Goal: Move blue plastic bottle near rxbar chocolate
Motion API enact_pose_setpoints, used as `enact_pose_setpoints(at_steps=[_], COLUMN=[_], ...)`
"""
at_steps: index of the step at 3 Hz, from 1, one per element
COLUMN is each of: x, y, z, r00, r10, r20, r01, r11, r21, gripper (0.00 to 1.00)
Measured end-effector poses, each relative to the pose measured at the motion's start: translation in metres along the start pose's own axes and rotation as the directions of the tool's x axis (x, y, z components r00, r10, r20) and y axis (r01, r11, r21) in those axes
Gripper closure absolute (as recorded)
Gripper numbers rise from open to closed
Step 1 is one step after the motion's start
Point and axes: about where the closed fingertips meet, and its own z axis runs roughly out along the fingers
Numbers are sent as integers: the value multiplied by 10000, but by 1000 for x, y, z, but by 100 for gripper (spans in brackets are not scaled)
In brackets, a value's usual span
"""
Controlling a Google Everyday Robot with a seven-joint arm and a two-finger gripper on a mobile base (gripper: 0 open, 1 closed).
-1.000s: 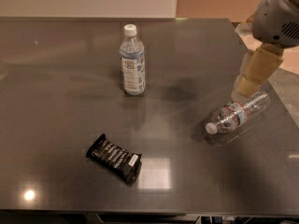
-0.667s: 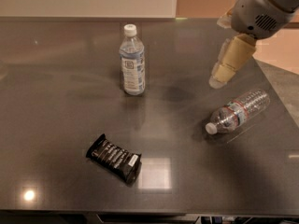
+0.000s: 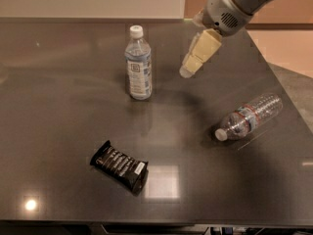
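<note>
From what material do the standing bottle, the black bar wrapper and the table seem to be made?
Blue plastic bottle: clear, bluish plastic, probably; light passes through. Rxbar chocolate: glossy black film wrapper, crinkled highlights. Table: dark polished stone or laminate; it mirrors lights. The tool hangs above the table, apart from the bottle.

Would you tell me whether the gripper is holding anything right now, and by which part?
Nothing is held: the gripper hangs above the table, beside the upright blue plastic bottle, not touching it.
</note>
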Motion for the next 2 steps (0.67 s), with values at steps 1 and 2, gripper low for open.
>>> enact_pose_setpoints(at_steps=[1, 2], x=[-27, -48], y=[-4, -1], z=[30, 58], r00=[9983, 9953], r10=[-34, -124], r20=[587, 965], r01=[60, 209], r11=[9990, 9960], r21=[-445, -872], gripper=[0, 0])
